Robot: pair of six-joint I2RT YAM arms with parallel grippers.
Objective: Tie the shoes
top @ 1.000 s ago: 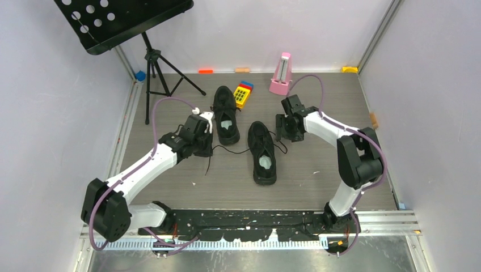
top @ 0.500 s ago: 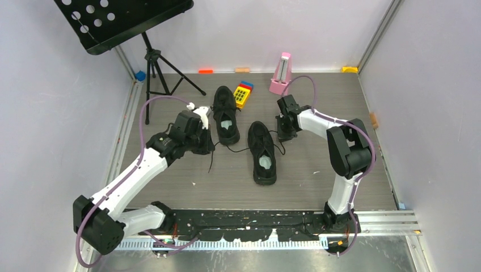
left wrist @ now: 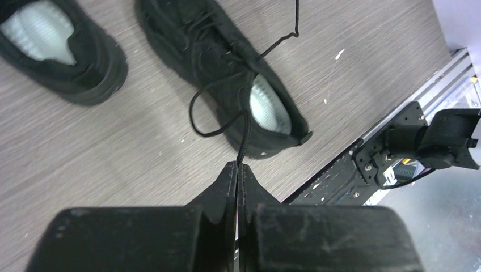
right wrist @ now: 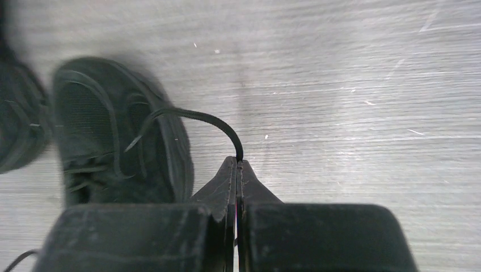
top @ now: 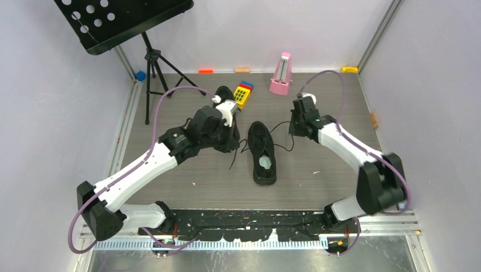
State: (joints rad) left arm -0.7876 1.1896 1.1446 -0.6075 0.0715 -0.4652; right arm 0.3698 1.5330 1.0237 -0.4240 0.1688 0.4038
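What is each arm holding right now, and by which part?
Both grip laces of the nearer shoe: left gripper shut on one strand, right gripper on the other strand. How near the tips is hidden in the jaws.

no readable txt, no brand or nos. on shoes [top: 262,152], nothing legible elsewhere

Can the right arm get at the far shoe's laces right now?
Probably not. The right tool is shut on the thin black lace of the near black low-top sneaker, and the left arm lies over the far black sneaker.
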